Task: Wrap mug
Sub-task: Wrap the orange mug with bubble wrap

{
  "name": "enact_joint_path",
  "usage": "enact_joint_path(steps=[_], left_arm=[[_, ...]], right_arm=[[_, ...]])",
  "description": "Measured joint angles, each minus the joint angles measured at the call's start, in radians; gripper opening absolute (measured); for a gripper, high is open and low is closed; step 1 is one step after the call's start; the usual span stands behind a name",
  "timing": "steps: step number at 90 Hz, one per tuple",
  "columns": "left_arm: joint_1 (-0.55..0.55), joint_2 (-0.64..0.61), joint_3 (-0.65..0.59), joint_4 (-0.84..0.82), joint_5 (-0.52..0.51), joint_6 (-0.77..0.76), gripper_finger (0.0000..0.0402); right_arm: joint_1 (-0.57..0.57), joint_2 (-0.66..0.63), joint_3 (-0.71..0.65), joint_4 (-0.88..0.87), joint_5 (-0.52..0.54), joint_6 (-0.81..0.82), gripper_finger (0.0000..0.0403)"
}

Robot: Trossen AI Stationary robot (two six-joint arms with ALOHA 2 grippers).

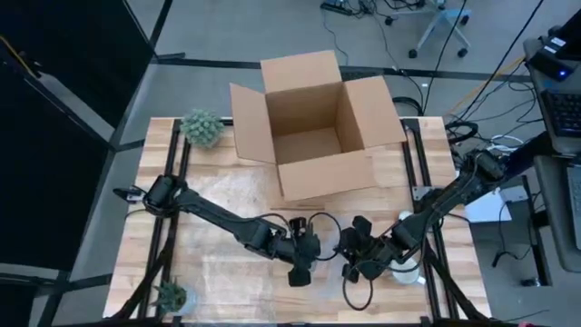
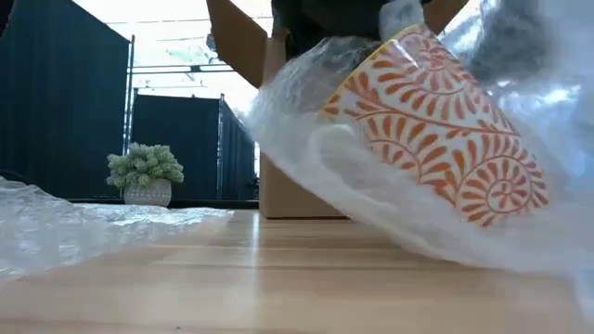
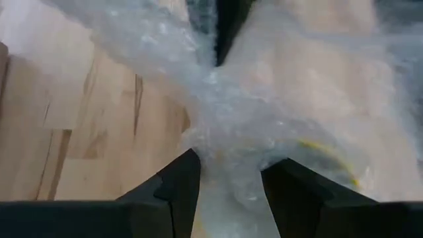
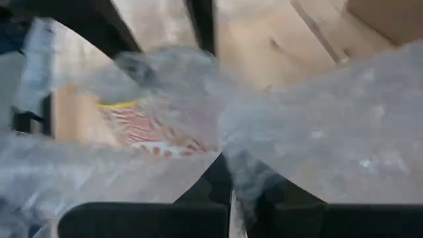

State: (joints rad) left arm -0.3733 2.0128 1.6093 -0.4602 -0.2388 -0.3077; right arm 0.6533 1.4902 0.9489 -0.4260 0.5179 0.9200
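The mug [image 2: 436, 130], white with an orange swirl pattern, lies tilted inside clear bubble wrap [image 2: 306, 139] close to the low camera. It also shows in the right wrist view [image 4: 152, 135]. The wrap spreads flat over the table toward the left [image 2: 83, 227]. My left gripper [image 1: 300, 266] and my right gripper [image 1: 359, 263] sit side by side near the table's front middle, each shut on the wrap. Whether the mug rests on the table is hidden by the wrap. My left gripper has a gathered bunch of the bubble wrap [image 3: 228, 155] between its two fingers [image 3: 178, 185], several layers thick. The wrap fans out from the bunch over the table. My right gripper pinches a fold of the bubble wrap [image 4: 241, 165] between its fingers, beside the mug. The wrap runs on over the mug.
An open cardboard box [image 1: 313, 127] stands at the far middle of the table. One small potted plant [image 1: 201, 127] is at the far left, another [image 1: 171, 295] at the near left corner. Cables loop between the two grippers [image 1: 327, 227].
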Motion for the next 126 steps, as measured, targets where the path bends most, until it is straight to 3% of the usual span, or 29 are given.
enact_joint_path(steps=[23,38,88,109,126], left_arm=[[0.000,0.000,0.000,0.064,0.052,-0.001,0.0146],[0.000,0.000,0.000,0.102,0.080,-0.002,0.0146],[0.055,0.024,0.002,0.203,0.100,0.009,0.0146],[0.054,-0.054,0.002,0.108,0.097,0.027,0.0146],[0.017,-0.086,0.002,-0.136,0.083,-0.009,0.0146]], right_arm=[[0.022,-0.010,0.000,0.003,-0.003,0.011,0.0000],[0.048,-0.006,0.000,-0.037,-0.068,0.060,0.0000],[0.071,0.042,0.000,-0.264,-0.014,0.192,0.0000],[0.085,0.041,-0.001,-0.311,-0.021,0.222,0.0000],[0.089,0.012,-0.001,-0.318,-0.022,0.221,0.0000]])
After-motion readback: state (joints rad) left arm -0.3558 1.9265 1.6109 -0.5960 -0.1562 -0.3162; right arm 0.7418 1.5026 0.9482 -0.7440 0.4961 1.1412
